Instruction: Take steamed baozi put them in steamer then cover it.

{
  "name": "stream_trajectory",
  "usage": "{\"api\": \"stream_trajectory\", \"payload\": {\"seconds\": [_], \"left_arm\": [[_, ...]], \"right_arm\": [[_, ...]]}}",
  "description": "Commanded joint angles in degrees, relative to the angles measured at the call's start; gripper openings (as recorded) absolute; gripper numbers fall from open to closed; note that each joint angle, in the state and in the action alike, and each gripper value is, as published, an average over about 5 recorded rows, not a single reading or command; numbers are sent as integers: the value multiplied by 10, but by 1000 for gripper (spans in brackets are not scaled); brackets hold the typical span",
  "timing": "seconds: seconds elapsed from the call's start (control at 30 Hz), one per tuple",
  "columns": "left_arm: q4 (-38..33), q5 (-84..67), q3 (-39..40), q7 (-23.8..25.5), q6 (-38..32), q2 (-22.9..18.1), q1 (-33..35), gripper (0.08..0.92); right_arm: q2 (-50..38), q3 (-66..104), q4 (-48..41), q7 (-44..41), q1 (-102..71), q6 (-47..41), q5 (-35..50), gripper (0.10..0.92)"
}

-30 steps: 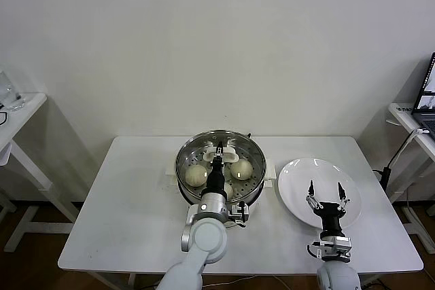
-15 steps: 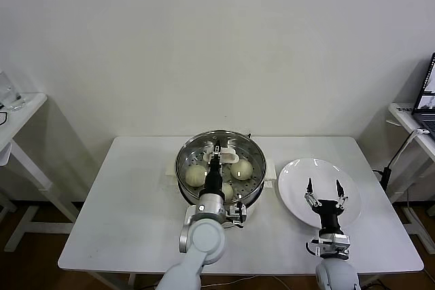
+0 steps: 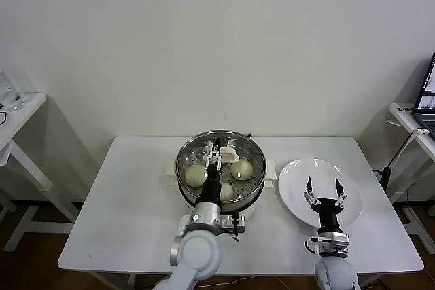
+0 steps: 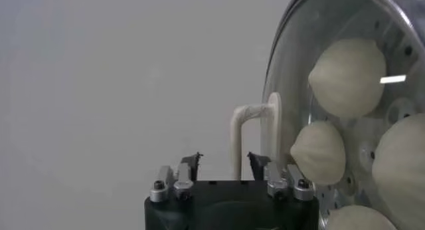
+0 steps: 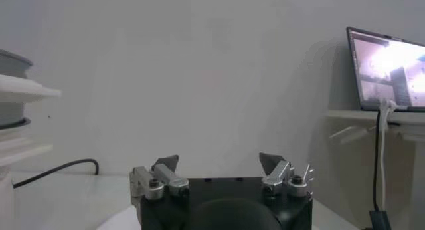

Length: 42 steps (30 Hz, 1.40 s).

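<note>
The steamer stands at the middle of the table on its white base. The clear cover lies on it, and its white handle stands up. Three baozi show through the glass; in the left wrist view several baozi show behind the cover. My left gripper is over the cover. In the left wrist view it is open, with one post of the handle between the jaws. My right gripper is open and empty over the plate.
A flat white plate lies to the right of the steamer, with nothing on it. A side table with a laptop stands at the far right. Another small table is at the far left.
My left arm's wrist has shifted back toward the table's front edge while its fingertips stay by the cover's handle. The right gripper has barely moved.
</note>
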Motion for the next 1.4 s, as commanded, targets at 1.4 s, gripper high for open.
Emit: {"api": "stream_trajectory", "payload": {"seconds": [1.4], "left_arm": [[81,-958,-372,-66,-377,131,182,823]], "right_arm": [[-18,-21,128,-17,-92,-77,92,823]]}}
